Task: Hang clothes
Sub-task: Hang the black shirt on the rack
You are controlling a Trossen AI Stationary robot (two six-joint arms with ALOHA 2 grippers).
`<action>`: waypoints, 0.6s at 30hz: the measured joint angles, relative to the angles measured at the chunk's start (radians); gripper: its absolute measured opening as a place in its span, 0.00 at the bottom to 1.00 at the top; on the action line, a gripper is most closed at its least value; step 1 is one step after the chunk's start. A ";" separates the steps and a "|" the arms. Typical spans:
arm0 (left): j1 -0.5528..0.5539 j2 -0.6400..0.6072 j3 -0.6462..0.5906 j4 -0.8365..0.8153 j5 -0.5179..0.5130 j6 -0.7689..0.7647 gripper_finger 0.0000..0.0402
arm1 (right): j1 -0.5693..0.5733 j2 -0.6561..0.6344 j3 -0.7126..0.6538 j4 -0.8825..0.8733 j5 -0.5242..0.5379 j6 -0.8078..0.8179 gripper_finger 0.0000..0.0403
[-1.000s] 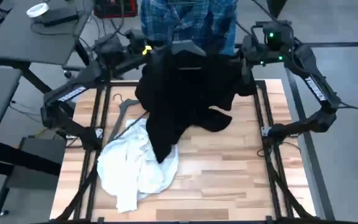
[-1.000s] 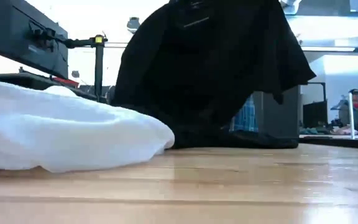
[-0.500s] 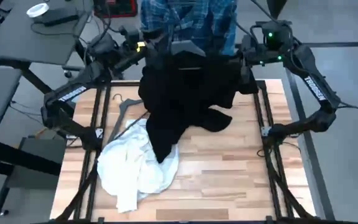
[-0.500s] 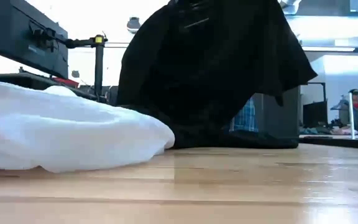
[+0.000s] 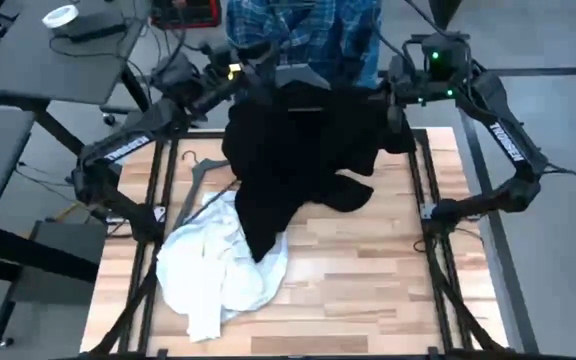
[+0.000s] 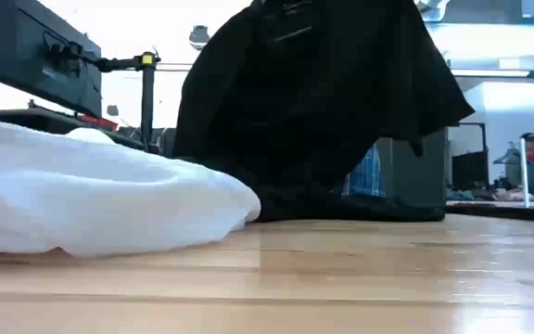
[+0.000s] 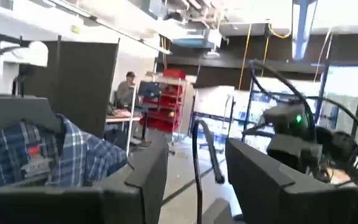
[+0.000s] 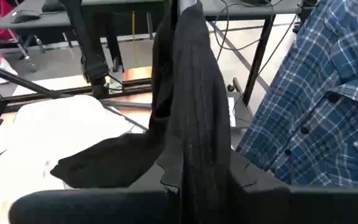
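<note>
black top (image 8: 188,124) pinched in the right hand (image 8: 194,180); left hand (image 7: 194,180) spread, only wrist views show.

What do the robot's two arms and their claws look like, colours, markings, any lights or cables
Both arms are dark, nearly black, built of chunky jointed links. The left arm and right arm each carry white lettering along a link. Green lights glow on the right arm's upper housing; a yellow spot shows on the left's. The left claw has two broad, flat, dark fingers.
</note>
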 joint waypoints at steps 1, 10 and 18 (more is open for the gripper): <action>0.003 0.000 0.000 -0.003 0.001 -0.004 0.36 | 0.000 0.000 0.000 0.000 0.000 0.000 0.07; 0.012 0.005 0.000 -0.010 0.019 0.060 0.08 | 0.000 0.000 0.000 0.000 0.001 0.000 0.07; 0.114 0.005 0.000 -0.015 0.339 0.034 0.00 | -0.001 0.000 0.000 -0.009 -0.062 -0.021 0.07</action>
